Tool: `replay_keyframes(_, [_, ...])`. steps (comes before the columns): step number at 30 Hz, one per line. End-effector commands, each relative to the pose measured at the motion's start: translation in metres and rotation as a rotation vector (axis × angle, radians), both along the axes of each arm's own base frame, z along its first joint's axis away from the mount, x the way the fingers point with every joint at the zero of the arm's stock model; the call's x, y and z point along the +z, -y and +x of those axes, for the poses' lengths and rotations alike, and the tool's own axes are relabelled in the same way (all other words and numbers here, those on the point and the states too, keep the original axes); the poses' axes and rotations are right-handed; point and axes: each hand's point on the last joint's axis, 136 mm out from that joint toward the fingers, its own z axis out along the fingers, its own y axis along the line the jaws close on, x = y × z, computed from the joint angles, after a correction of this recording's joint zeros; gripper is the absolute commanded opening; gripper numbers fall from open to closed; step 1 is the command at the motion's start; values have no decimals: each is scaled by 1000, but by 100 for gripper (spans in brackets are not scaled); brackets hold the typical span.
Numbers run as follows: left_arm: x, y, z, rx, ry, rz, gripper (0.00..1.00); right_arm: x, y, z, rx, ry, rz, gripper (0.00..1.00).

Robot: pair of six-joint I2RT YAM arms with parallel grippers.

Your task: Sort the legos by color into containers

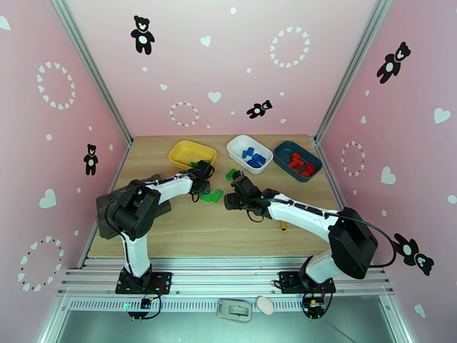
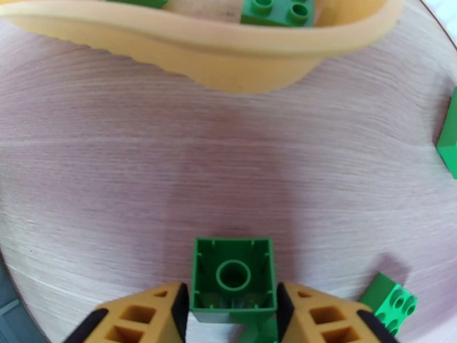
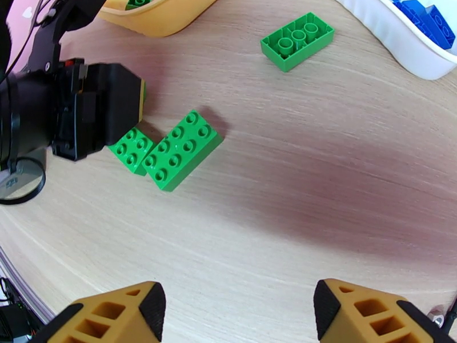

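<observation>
we had the left gripper [image 2: 229, 301] pinched on a small green square plastic brick [image 2: 232, 270] near the shallow yellow plastic bin [image 2: 240, 58] (right gripper [image 3: 240, 307] wide, empty), so we judged a lift over its rim next.

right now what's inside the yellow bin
Two green legos show past the yellow bin rim in the left wrist view. From above, the left hand covers the bin's near corner, so a full count isn't possible.
</observation>
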Motion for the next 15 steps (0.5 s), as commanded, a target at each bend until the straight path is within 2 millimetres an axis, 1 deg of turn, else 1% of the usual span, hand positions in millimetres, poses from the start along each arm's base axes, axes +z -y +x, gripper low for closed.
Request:
replay_keyframes(1, [7, 2, 5, -13, 15, -13, 40, 12, 0, 13, -55, 13, -10, 67])
replay_keyframes(3, [15, 2, 4, -16, 27, -19, 36, 18, 9, 20, -126, 24, -48, 63])
replay_keyframes(5, [27, 3, 3, -25, 43, -29, 34, 26, 23, 29, -224, 39, -110, 62])
replay_keyframes(7, [40, 3, 1, -36, 57, -44, 34, 35, 32, 34, -284, 54, -158, 62])
replay_keyframes(9, [56, 3, -2, -46, 76, -55, 33, 41, 28, 40, -266, 68, -167, 63])
replay_keyframes(14, [101, -2, -5, -62, 147, -73, 34, 54, 5, 55, -196, 143, -100, 66])
replay_keyframes(15, [110, -3, -5, -63, 164, -78, 34, 60, 5, 59, -201, 173, -106, 66])
